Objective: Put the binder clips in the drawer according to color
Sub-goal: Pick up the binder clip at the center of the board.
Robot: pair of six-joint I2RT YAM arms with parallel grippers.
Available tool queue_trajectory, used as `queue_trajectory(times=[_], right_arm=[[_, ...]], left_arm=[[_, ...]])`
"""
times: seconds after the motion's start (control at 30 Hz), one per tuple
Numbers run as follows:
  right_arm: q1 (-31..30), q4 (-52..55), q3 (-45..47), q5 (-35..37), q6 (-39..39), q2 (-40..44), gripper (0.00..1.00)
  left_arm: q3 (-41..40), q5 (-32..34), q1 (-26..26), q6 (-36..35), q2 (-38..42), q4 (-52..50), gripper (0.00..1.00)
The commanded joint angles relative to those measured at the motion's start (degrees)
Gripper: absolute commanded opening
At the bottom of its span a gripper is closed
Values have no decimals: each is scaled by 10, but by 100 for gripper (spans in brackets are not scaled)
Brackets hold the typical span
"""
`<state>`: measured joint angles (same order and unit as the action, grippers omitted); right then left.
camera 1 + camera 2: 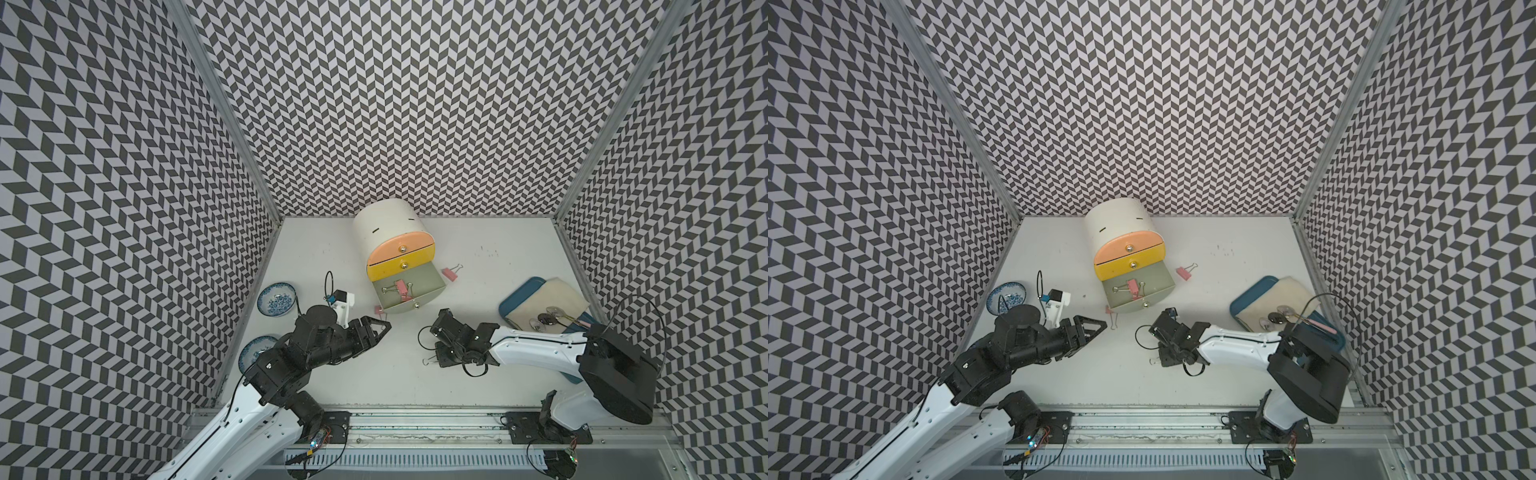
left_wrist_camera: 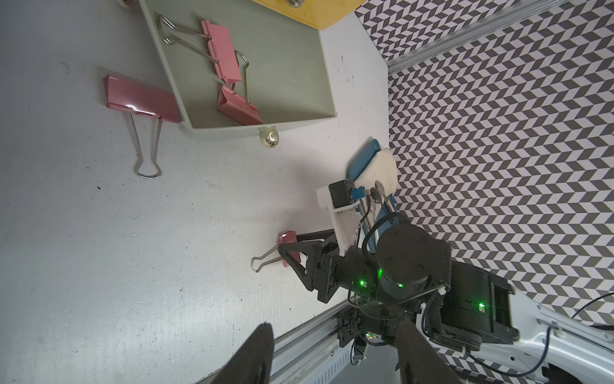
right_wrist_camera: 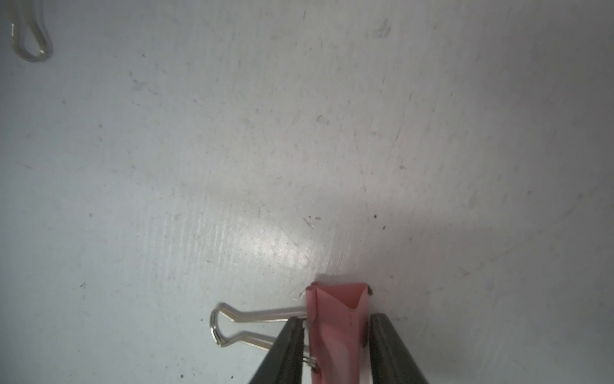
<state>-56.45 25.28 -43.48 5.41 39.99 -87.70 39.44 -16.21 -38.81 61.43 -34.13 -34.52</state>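
On the scuffed white tabletop [image 1: 478, 257] inside chevron-papered walls [image 1: 415, 124], the right gripper [image 3: 334, 324] straddles a pink steel binder clip [image 3: 335, 299] across its folded body, not yet closed on it, likely because the thin wire handles [image 3: 232, 324] would slip. It lies on the table near the open pale-green drawer [image 1: 436, 282] holding two pink clips [image 1: 400, 287]; the left gripper [image 1: 384, 326] hovers, jaws apart, empty.
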Motion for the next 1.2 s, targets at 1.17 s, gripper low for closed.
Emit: queue_trajectory(times=[1.17], right_arm=[[-43, 47, -4, 43, 24, 0, 24]], left_arm=[[-12, -1, 3, 1, -7, 42, 64]])
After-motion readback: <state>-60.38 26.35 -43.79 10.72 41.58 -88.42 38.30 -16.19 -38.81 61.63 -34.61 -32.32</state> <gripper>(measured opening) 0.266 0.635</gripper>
